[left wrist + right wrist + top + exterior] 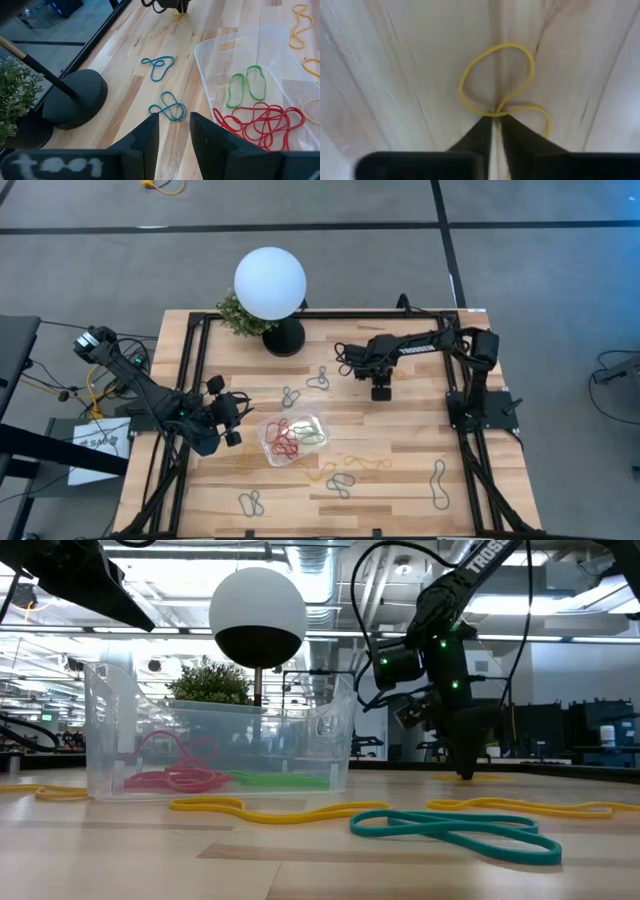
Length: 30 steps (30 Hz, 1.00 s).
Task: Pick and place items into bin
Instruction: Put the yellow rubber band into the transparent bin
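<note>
I see my right claw (pixel 496 120) down on the tabletop (pixel 400 430), fingers pinched together on a yellow loop (pixel 497 80). My left claw (pixel 174 132) waits with fingers apart, the bin (pixel 240 55) just beside it holding red loops (pixel 260 122) and green loops (pixel 245 85).

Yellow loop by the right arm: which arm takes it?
Right. Its gripper is down on the yellow loop, fingers pinching its crossing. The left gripper hangs open beside the bin.
</note>
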Each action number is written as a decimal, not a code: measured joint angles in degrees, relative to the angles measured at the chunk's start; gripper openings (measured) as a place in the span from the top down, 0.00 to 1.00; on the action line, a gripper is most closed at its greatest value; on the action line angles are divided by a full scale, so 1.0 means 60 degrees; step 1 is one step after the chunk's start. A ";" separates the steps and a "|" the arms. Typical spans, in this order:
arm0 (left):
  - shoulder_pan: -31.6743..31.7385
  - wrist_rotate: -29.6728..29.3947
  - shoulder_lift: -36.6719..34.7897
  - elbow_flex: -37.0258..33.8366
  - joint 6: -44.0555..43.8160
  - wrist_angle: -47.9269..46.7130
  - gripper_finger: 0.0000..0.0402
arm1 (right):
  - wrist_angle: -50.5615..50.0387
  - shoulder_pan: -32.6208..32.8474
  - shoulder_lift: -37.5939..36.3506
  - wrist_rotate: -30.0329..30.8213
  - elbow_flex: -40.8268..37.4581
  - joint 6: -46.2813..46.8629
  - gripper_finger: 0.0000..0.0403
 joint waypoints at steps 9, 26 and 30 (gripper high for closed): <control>-0.0003 -0.0004 0.0001 0.0000 0.0000 -0.0005 0.75 | -0.0126 0.0308 -0.0426 0.0138 0.0320 0.0327 0.99; 0.0000 -0.0043 0.0001 0.0000 0.0131 -0.0066 0.75 | 0.2797 0.2188 -0.3713 -0.0572 0.0579 0.1551 1.00; 0.0000 -0.0086 0.0001 0.0000 0.0131 -0.0063 0.75 | 0.5652 0.3119 -0.3952 -0.0681 0.0597 0.2592 1.00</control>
